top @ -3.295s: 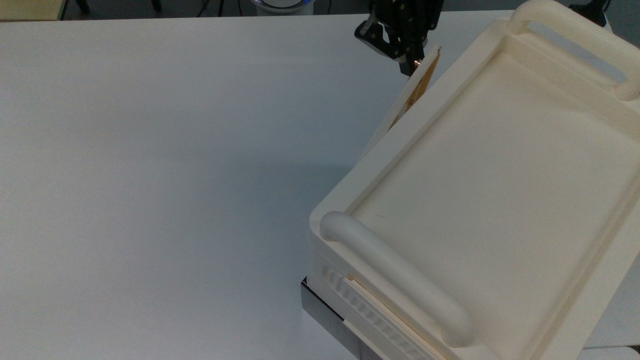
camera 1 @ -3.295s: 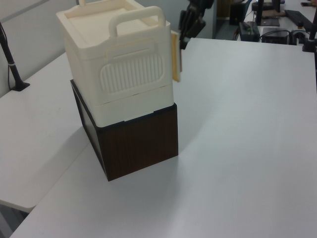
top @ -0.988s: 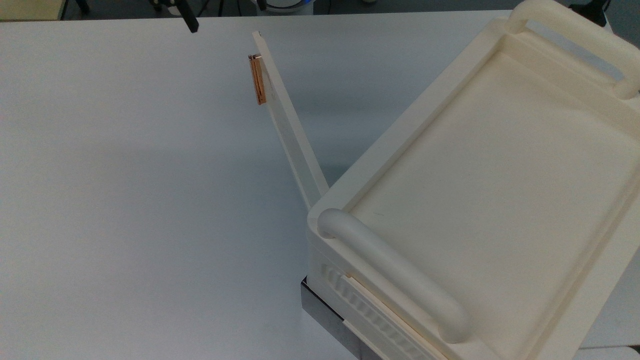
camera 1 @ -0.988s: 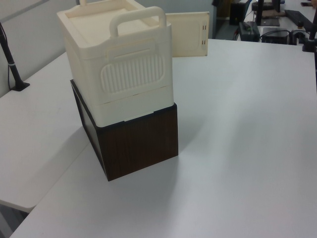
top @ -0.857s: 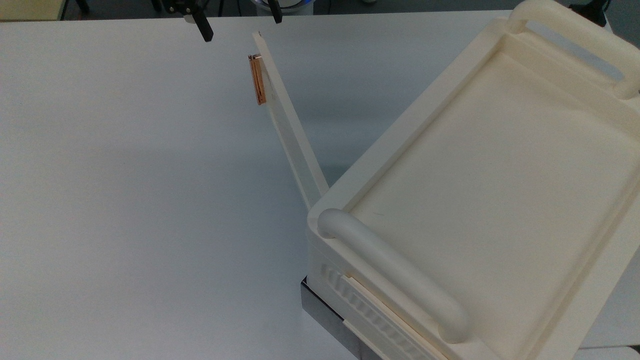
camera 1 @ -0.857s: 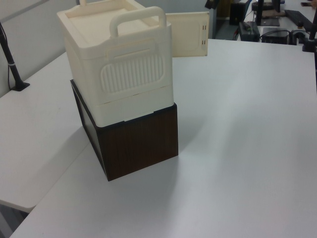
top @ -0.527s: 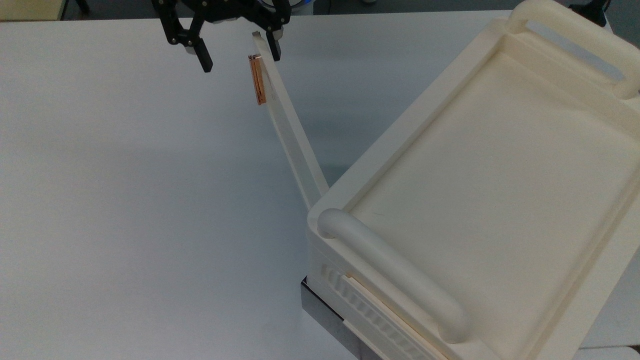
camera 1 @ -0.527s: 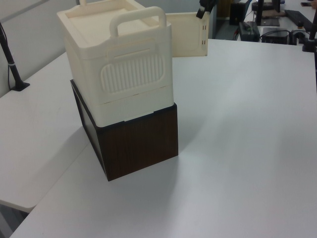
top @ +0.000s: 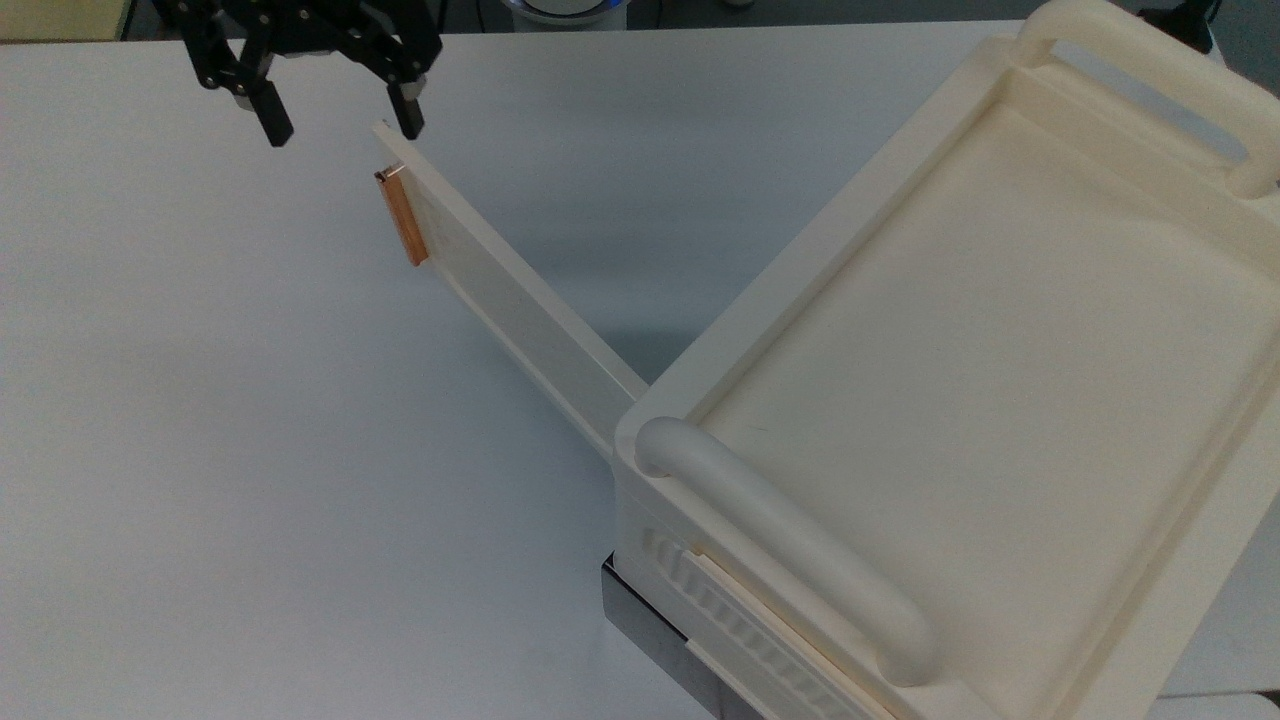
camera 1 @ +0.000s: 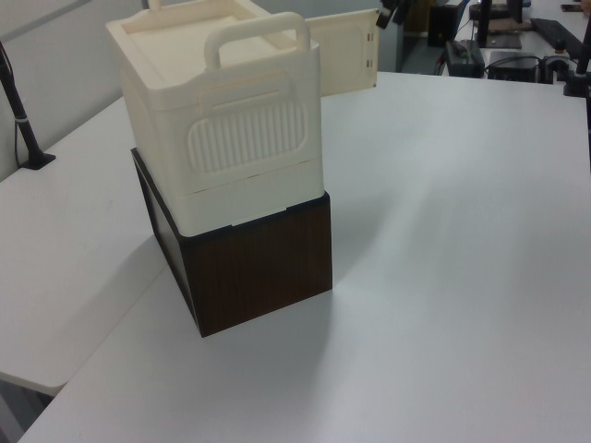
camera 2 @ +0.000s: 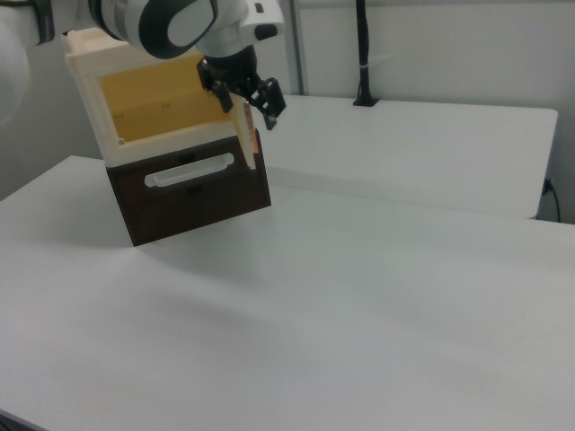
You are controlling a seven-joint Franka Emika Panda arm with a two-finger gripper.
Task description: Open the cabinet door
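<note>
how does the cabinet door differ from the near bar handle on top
The cabinet door is a thin flat panel; the bar handle is thick and rounded. The door swings out over the table and carries a copper strip; the handle sits fixed on the cabinet's top, plain. Both are cream plastic.

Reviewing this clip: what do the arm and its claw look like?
The claw is black, with two slim straight black fingers on a dark linkage body. In the right view, the arm above it is glossy white with rounded shells and a dark grey joint band.
</note>
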